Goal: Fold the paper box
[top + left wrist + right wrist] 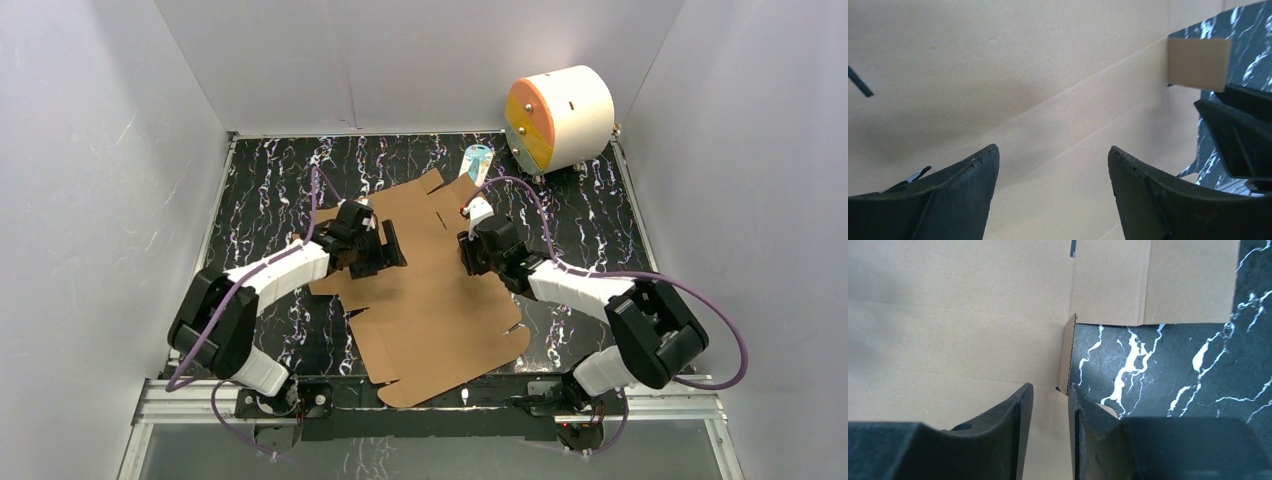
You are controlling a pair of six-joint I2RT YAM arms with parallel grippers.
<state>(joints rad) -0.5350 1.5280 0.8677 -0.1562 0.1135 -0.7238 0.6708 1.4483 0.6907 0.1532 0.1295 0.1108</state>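
My left gripper (1053,152) hangs with its jaws spread wide over bare cardboard, holding nothing. My right gripper (1049,390) shows only a narrow gap, its tips at the sheet's edge where a small flap (1067,355) stands upright just ahead of them, not pinched. The paper box (430,300) lies as an unfolded die-cut sheet mid-table, between both arms. The black marbled table (270,180) carries a white-and-orange cylinder (560,118) at the far right corner.

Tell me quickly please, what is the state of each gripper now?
Left gripper: open wide over the paper box, holding nothing.
Right gripper: jaws slightly open, holding nothing.
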